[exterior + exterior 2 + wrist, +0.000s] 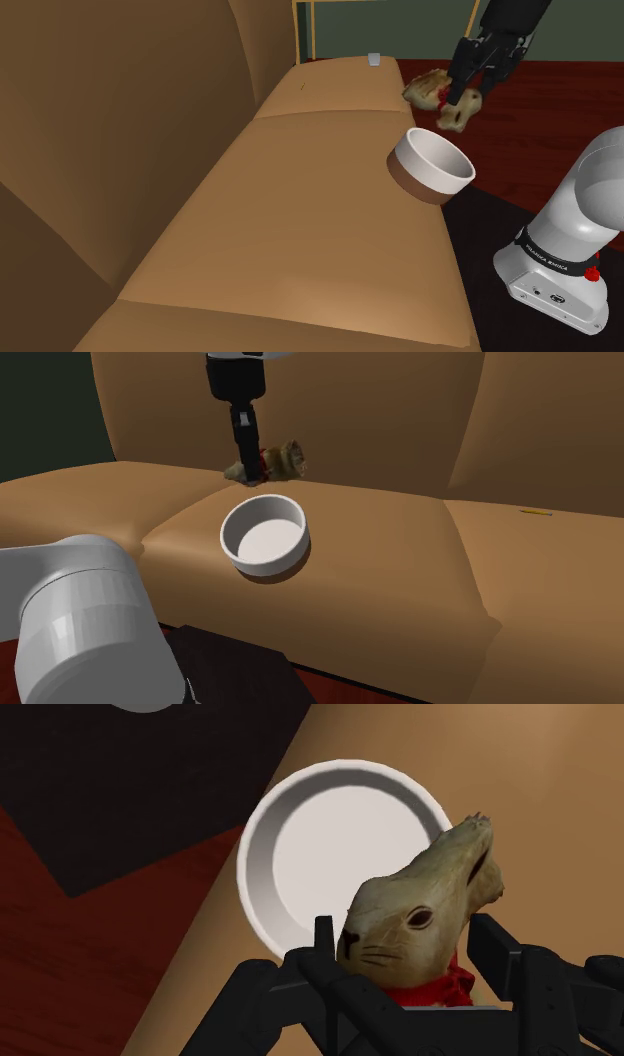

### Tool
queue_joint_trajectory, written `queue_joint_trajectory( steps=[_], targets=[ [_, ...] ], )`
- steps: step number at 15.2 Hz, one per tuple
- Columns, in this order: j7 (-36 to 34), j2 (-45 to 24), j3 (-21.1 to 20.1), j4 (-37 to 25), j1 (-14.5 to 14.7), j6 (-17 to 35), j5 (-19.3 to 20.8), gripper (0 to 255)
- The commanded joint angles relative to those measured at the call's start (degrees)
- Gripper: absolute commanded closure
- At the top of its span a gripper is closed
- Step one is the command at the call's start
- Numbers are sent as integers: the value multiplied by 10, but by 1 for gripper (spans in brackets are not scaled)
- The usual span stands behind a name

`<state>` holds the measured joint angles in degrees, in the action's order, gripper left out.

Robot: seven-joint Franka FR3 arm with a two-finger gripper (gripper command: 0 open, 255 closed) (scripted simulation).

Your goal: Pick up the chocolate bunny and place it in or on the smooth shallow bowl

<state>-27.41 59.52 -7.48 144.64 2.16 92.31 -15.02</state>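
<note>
Above the sofa seat (300, 230), the gripper (455, 100) pinches the tan bunny (420, 919) at its red ribbon (430, 994), head jutting sideways, raised clear of the white bowl (415, 172) and seemingly not centred over it. Released now, it might strike the rim or miss; the bowl sits near the seat's front edge, so 1 knock could tip it floorward.

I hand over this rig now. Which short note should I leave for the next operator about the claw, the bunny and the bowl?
Claw: shut on the tan bunny, held in the air above the sofa seat.
Bowl: white, empty, upright on the seat near the edge facing the stand, lower than the claw and a little aside of it.
Done: bunny grasped and off the seat.
Left: bring it over the bowl, lower it, open the claw.
</note>
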Motion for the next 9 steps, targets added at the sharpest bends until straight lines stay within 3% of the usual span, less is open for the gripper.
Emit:
queue_joint_trajectory(
  steps=[1, 9],
  targets=[
    [2, 8, -1, 18, 1, 10, -2, 255],
    [10, 27, -10, 88, 5, 60, -11, 255]
  ],
)
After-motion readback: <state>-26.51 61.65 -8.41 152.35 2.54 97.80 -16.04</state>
